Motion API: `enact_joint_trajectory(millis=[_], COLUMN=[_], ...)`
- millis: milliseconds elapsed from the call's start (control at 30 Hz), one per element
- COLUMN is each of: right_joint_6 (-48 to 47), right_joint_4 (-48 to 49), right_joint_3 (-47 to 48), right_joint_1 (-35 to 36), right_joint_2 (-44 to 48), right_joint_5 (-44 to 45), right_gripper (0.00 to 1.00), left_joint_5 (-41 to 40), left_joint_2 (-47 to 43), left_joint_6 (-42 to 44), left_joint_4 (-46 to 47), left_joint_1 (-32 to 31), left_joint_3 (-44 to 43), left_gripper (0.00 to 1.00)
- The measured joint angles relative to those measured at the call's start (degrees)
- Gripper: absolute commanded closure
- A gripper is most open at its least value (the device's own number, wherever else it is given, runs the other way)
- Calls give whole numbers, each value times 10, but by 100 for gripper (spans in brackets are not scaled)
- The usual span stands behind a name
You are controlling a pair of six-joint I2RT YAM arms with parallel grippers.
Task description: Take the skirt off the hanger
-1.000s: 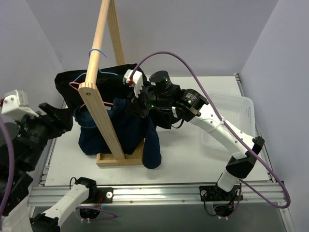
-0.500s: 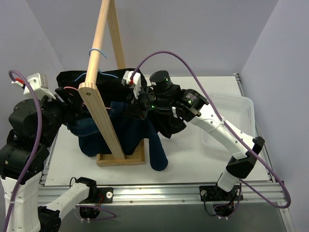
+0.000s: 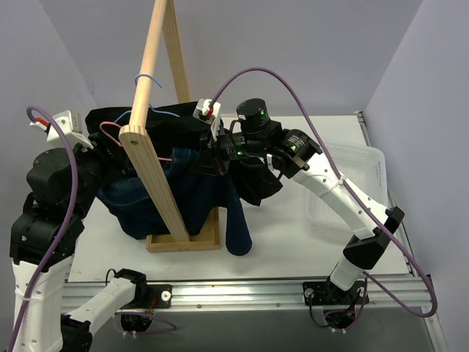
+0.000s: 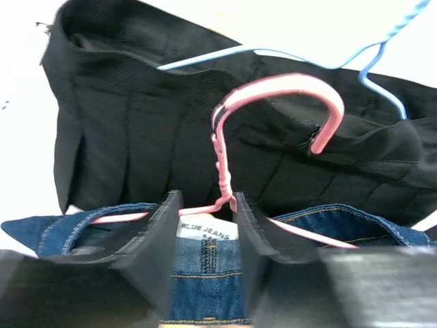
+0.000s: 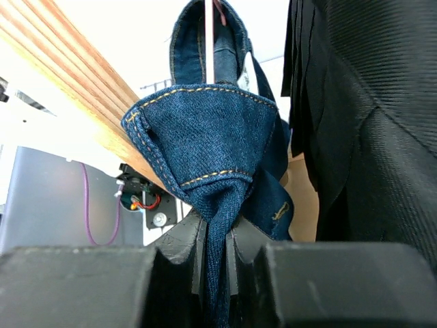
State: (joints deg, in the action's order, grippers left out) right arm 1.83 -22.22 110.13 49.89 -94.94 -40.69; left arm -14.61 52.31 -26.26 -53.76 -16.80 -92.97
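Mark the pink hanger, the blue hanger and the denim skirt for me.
pink hanger [image 4: 283,82]: left wrist view, top of its hook.
blue hanger [image 4: 392,37]: left wrist view, neck rising to upper right.
denim skirt [image 5: 205,137]: right wrist view, bunched waistband fabric.

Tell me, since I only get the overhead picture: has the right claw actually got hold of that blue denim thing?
Observer: The right wrist camera shows it has. A bunched fold of the denim skirt runs down between the fingers of the right gripper.
Operator: And the arm on the left?
Observer: Its wrist camera shows the left gripper open, its fingers either side of the twisted neck of the pink hanger, not clamped on it.
Operator: Is that hanger the denim's?
Observer: Yes; its wire arms run into the waistband, above a label reading BLUE JEANS.
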Motion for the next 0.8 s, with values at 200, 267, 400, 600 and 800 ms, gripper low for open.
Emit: enact_joint_trajectory(millis=[200, 267, 400, 600, 800], right_joint_6=[14, 15, 15, 27, 34], right_joint_4=[6, 6, 1, 13, 9], right_joint_3=[0, 0, 0, -19, -18], right_joint_1=[-11, -12, -14, -19, -18], right_joint_2=[3, 3, 4, 10, 11], right_joint_5=[-29, -40, -54, -56, -33], right_gripper=[100, 100, 100, 100, 41], left_joint_5=[27, 35, 40, 42, 37], left_joint_2=[10, 21, 39, 45, 32], left_joint_6=[-7, -7, -10, -16, -8], left_joint_4=[45, 57, 78, 85, 70], left_joint_1=[0, 0, 2, 3, 0], left_joint_3=[20, 20, 23, 23, 30], left_gripper=[63, 64, 98, 98, 98])
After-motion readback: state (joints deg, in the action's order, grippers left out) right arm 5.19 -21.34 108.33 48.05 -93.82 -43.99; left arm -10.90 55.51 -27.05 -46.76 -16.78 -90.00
